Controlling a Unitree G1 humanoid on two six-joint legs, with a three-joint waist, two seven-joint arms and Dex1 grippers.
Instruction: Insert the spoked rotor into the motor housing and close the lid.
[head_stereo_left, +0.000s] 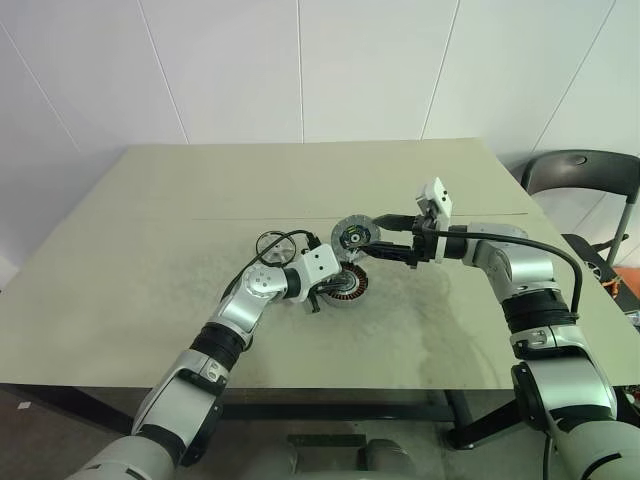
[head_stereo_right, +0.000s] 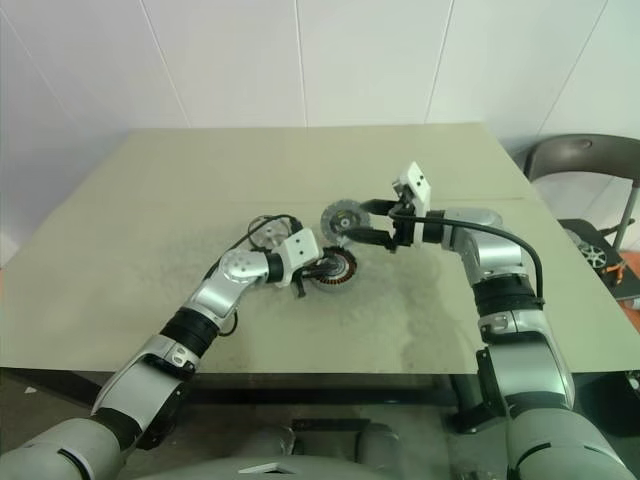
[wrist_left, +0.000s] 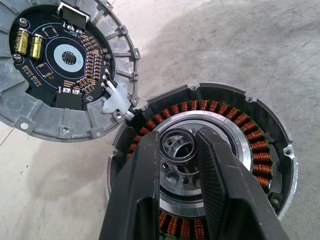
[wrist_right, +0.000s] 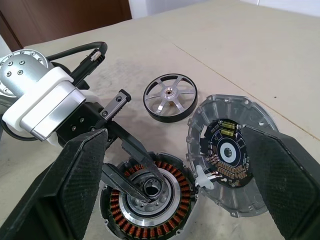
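Note:
The motor housing lies flat on the table, its copper windings ringing a central hub. My left gripper points down into it, fingers shut on that hub. The lid stands on edge beside the housing, joined to it by short wires, with its circuit-board side facing my right gripper. That gripper is open wide, and one finger overlaps the lid's edge; I cannot tell whether it touches. The spoked rotor lies flat on the table behind the left wrist, free of both grippers.
A black cable loops from my left wrist near the rotor. A black chair stands off the table's right side. The table stretches wide to the left and toward the wall.

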